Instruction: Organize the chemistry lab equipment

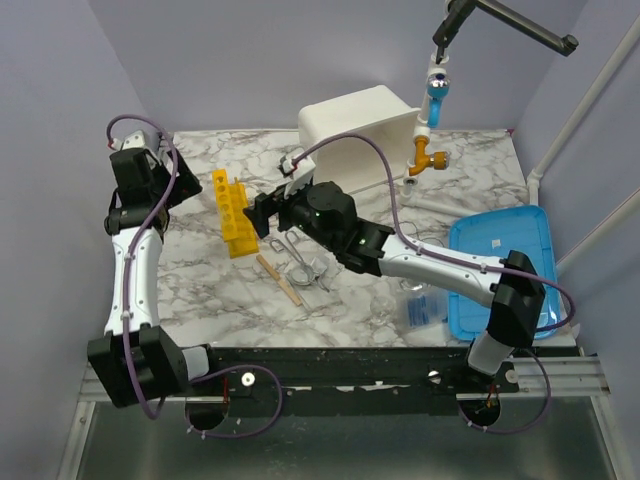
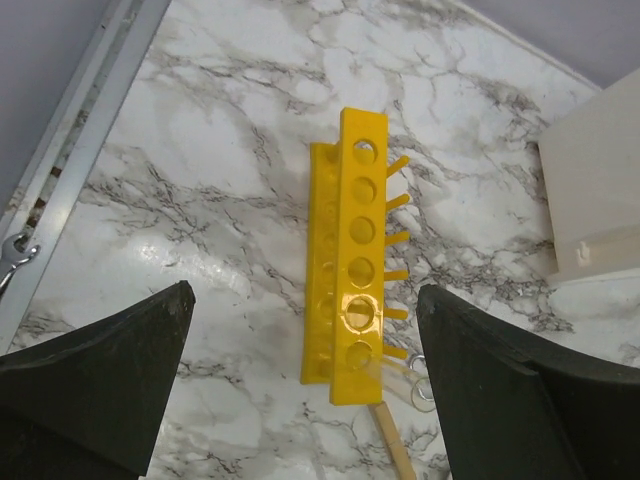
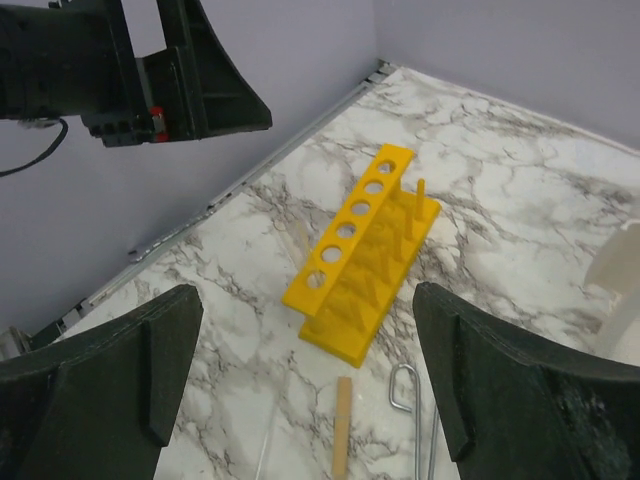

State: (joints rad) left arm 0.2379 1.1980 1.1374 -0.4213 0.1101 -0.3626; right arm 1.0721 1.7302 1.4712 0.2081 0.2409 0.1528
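Marble tabletop point(image 1: 200, 275) under lilac walls point(image 1: 250, 50) holds yellow rack point(image 1: 233, 212); left pincer point(image 2: 305, 295), right pincer point(image 3: 305, 293) wide.

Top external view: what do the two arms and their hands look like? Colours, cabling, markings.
The left arm and right arm match: white link shells, blocky black joint housings, a purple cable looping loosely along each. A small green light shows on the right arm's wrist housing. The left hand and right hand are matte black, with broad wedge-shaped fingers.

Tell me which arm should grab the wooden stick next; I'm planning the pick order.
Right, probably. The open right gripper hangs near the stick; the left gripper, also open, hovers to the left of the yellow rack.
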